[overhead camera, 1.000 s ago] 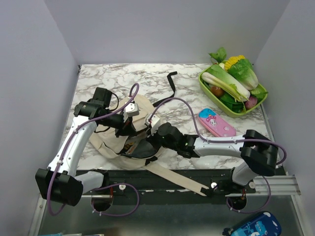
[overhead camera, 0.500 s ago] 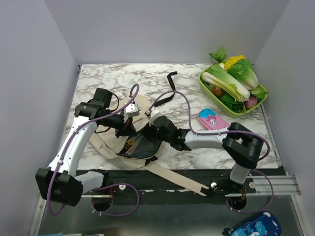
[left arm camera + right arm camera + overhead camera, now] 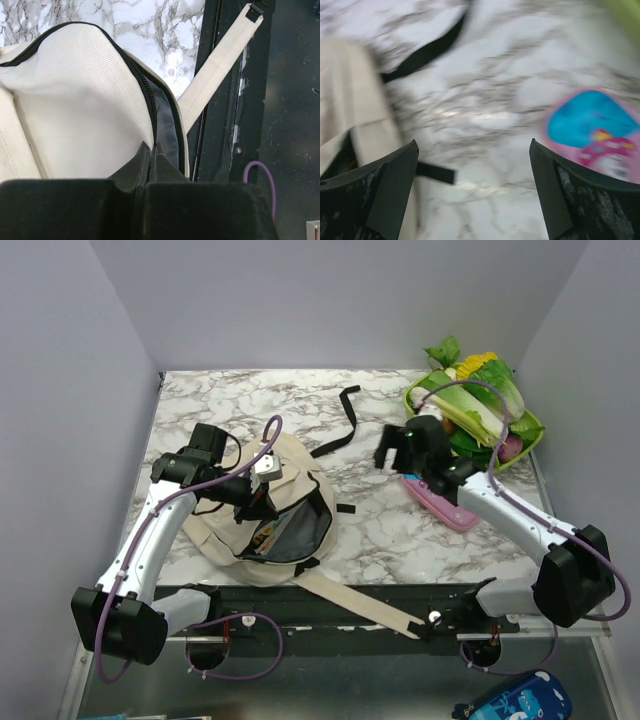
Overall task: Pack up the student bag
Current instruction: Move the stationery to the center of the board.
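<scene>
Gaping cream student bag (image 3: 300, 472), dark inside

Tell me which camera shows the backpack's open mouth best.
Top external: nearly the whole backpack shows, its unzipped mouth gaping open. Left wrist gives only a close crop of cream panel, zipper and grey lining. Right wrist catches just a blurred beige edge and black strap at the frame's left.

I see a white table top (image 3: 250, 400) with grey marble veining, boxed in by a far wall (image 3: 340, 300), a left wall (image 3: 60, 440) and a right wall (image 3: 600, 360), all plain pale lilac. A black base strip (image 3: 330, 632) runs along its near edge, with a dull grey metal floor (image 3: 360, 685) nearer still. The light is soft and even.
</scene>
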